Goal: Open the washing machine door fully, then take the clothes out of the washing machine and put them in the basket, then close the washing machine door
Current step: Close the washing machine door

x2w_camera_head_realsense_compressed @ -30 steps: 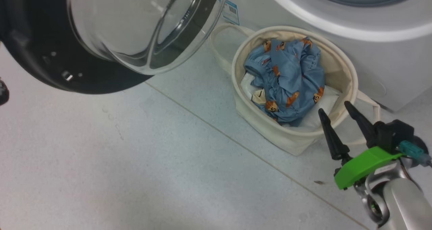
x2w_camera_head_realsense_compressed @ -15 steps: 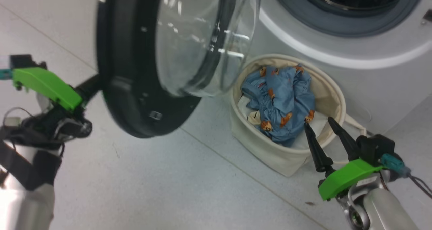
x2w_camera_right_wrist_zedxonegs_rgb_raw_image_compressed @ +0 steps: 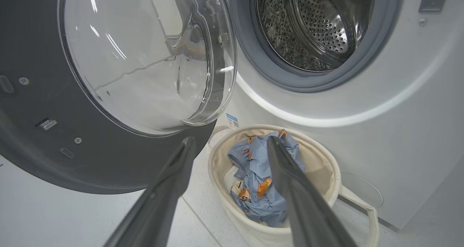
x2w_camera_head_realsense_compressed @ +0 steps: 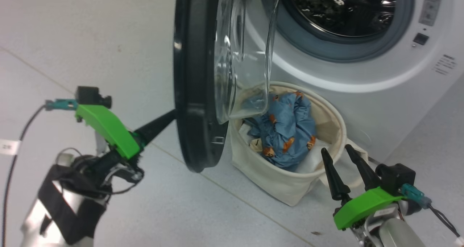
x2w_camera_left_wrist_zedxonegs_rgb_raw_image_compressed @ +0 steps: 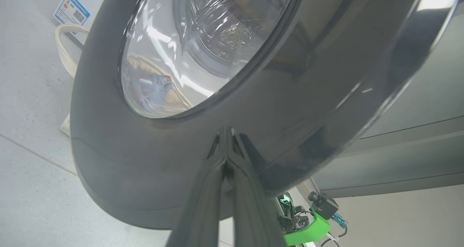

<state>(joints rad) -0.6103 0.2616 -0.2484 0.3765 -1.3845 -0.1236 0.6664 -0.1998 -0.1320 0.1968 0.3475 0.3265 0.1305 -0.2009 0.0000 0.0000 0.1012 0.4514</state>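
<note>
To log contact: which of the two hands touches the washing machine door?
The left hand, its shut fingertips pressed against the black outer face of the door. The right hand is open and apart from the door, near the basket.

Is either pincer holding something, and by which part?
Nothing is held. The shut left pincer only touches the washing machine door, on its black rim; the right pincer is open.

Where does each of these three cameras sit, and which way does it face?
Head view: on the head, looking down at the washing machine, door and basket; left pincer and right pincer show.
Left wrist view: on that wrist, facing the door's glossy outside; shut fingers touch its rim.
Right wrist view: on that wrist, facing drum and basket between open fingers.
Shared: head and right wrist views both show the clothes in the basket.
</note>
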